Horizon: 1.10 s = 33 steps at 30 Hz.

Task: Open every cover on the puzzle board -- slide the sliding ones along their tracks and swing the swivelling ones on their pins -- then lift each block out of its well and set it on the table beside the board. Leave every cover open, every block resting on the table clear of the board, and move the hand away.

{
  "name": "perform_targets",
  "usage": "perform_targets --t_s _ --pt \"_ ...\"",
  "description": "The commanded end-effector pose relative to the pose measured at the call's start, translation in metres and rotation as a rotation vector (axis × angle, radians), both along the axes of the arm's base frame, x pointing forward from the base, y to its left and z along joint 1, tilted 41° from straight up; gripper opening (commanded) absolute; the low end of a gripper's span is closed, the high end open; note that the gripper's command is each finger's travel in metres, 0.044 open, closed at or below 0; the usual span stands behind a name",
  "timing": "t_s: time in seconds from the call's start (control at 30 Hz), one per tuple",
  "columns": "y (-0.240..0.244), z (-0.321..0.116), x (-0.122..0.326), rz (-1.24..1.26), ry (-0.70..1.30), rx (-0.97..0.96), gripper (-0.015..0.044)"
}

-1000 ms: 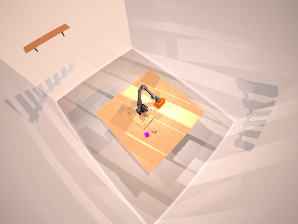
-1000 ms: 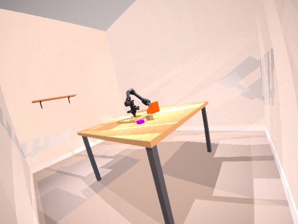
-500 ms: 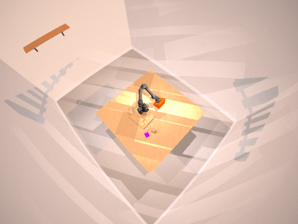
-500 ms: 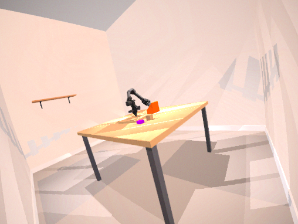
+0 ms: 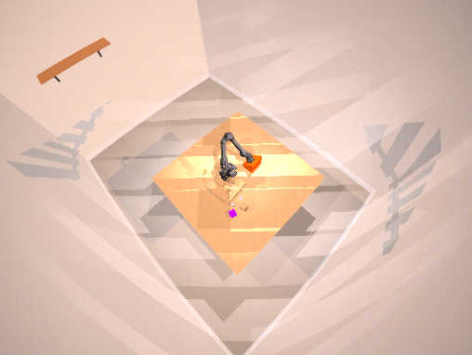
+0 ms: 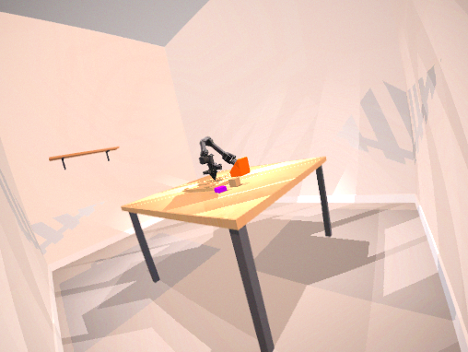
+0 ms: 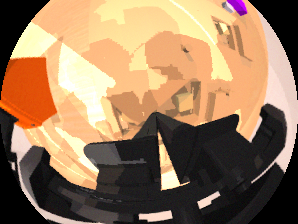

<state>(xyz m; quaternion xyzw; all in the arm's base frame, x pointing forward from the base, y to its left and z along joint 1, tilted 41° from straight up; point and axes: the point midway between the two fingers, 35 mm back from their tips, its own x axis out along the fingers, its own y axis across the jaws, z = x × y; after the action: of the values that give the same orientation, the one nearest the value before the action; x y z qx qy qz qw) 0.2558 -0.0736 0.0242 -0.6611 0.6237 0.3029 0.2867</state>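
1 shut gripper, pointing downward

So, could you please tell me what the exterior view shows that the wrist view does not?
Only the exterior view: the table's dark legs and the wall shelf.
Only the wrist view: the gripper's two fingertips meeting, seen from close behind.
Both: the gripper, shut; the purple block; part of the orange base.
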Motion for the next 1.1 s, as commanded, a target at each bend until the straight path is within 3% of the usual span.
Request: perform_targets --t_s 0.0,1.07 --pt "0.001 -0.001 -0.007 -0.002 -0.003 -0.001 0.0000" --pt "0.019 -0.018 -0.032 -0.002 -0.001 0.000 0.0000"
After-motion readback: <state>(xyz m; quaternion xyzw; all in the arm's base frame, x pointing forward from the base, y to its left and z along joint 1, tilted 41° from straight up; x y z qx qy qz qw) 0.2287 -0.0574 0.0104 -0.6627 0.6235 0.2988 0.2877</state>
